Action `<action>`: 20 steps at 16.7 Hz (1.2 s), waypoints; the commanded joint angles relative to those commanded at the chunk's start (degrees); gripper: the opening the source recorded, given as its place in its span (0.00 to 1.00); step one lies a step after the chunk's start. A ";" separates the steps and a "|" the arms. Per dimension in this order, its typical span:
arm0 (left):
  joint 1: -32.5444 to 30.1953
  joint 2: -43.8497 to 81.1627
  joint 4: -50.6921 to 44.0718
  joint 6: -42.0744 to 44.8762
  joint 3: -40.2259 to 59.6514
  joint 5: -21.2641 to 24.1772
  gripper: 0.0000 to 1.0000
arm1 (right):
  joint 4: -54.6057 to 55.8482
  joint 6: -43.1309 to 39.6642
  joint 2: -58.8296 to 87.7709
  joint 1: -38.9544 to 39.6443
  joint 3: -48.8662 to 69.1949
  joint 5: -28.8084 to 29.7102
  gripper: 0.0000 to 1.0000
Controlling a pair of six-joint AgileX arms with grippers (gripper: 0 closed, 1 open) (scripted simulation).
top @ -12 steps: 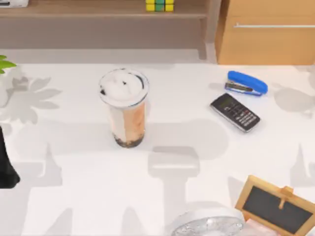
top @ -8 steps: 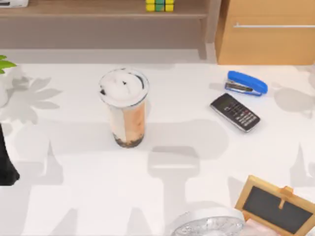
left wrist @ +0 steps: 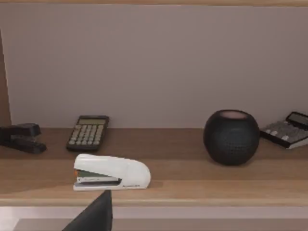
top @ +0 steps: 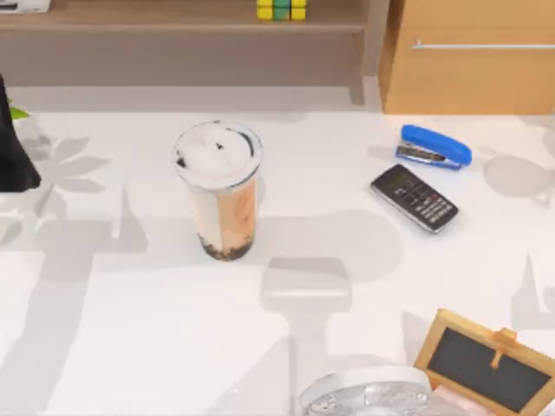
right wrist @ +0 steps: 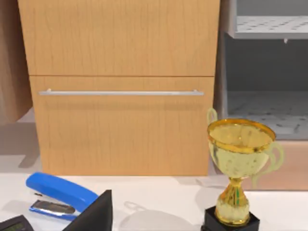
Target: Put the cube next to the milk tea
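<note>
Top view: cube [top: 281,9] shelved, well right of left arm [top: 13,143].

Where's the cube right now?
In the top view, the cube sits on the wooden shelf behind the table, at the picture's top edge, beyond and slightly right of the milk tea.

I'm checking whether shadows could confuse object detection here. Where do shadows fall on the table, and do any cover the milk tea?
Top view: soft grey shadows, some leaf-shaped, cross the white table; one lies just right of the milk tea, which stays evenly lit. Right wrist view: the trophy shows bright highlights, and a faint shadow lies beside it.
</note>
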 joint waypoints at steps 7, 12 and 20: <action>-12.52 49.48 17.12 0.45 23.94 -12.73 1.00 | 0.00 0.00 0.00 0.00 0.00 0.00 1.00; -20.13 76.45 27.55 0.49 38.86 -20.90 1.00 | 0.00 0.00 0.00 0.00 0.00 0.00 1.00; -26.63 95.55 37.95 0.16 52.36 -26.65 1.00 | 0.00 0.00 0.00 0.00 0.00 0.00 1.00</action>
